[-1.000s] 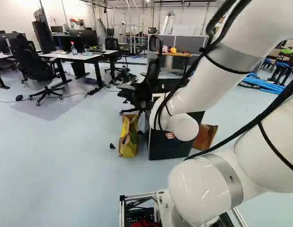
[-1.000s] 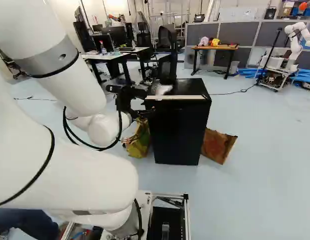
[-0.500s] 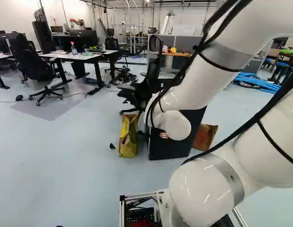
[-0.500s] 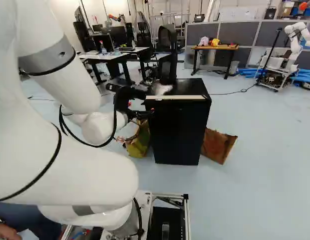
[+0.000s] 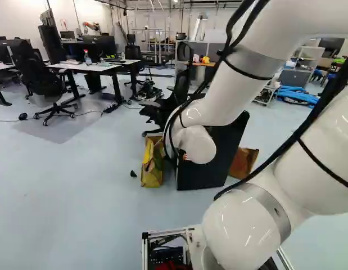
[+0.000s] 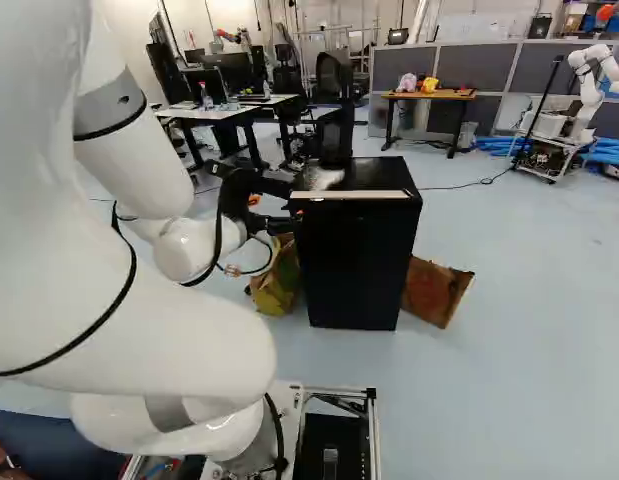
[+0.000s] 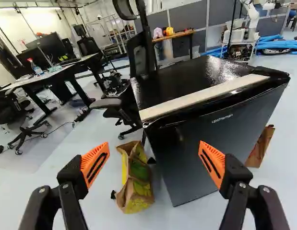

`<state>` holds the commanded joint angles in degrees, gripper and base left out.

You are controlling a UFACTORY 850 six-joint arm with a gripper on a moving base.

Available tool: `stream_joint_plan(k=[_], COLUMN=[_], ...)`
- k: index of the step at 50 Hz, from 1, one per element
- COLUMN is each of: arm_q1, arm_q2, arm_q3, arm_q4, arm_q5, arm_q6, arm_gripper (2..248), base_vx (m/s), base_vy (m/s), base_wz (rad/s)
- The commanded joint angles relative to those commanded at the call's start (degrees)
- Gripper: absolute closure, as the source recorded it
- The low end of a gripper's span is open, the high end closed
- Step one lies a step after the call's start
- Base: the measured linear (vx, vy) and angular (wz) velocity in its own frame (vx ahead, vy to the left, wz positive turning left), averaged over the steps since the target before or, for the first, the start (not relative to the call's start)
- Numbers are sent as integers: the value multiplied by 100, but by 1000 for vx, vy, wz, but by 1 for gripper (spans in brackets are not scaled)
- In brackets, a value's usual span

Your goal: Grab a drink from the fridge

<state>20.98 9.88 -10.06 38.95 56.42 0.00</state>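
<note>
1. Nearest me, the white arm (image 6: 119, 310) rises past the metal frame of its base (image 6: 371, 430) and reaches toward the fridge.
2. Its pincer (image 6: 292, 207) is wide, with nothing held. The orange pads (image 7: 213, 164) stand well apart, and the wrist view shows the fridge's near left edge ahead, between them. Whether either finger touches it, I cannot tell.
3. A small dark scrap (image 5: 133, 174) lies on the floor near a yellow and brown paper bag (image 5: 152, 163), which stands upright just beside the fridge.
4. The black fridge (image 6: 354, 260) stands upright on the floor, a pale strip along the front edge of its top, its door looking closed. I can't tell where the drink is.
5. Past the fridge's other side, a brown paper or cardboard piece (image 6: 435, 290) leans at a slant.
6. Behind the fridge is a black office chair (image 5: 168, 107).
7. Farther back, at the left of the left base view, a spray bottle (image 5: 86, 57) stands on a white-topped bench (image 5: 78, 67).
8. Farther off, pink and yellow things sit on a wooden-topped bench (image 6: 454, 96), before grey partitions (image 6: 473, 67).
</note>
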Motion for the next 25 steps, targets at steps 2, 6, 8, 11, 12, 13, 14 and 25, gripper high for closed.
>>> stream_joint_plan(k=[2,6,8,11,12,13,14,25], arm_q1=[41,121,161,220,243,260,279,488], arm_q2=[-62,-199,-270,-379,-421,-452,-489,-892], arm_q3=[-33,-100,-134,-186,-206,-222,-240,-438], arm_q4=[56,168,224,309,341,365,393,702], arm_q5=[43,130,174,240,265,284,306,547], arm_q6=[0,0,0,0,0,0,0,0], arm_gripper=[3,3,3,3,3,3,3,3], base_vx=[0,0,0,0,0,0,0,0], base_vy=[0,0,0,0,0,0,0,0], base_wz=[0,0,0,0,0,0,0,0])
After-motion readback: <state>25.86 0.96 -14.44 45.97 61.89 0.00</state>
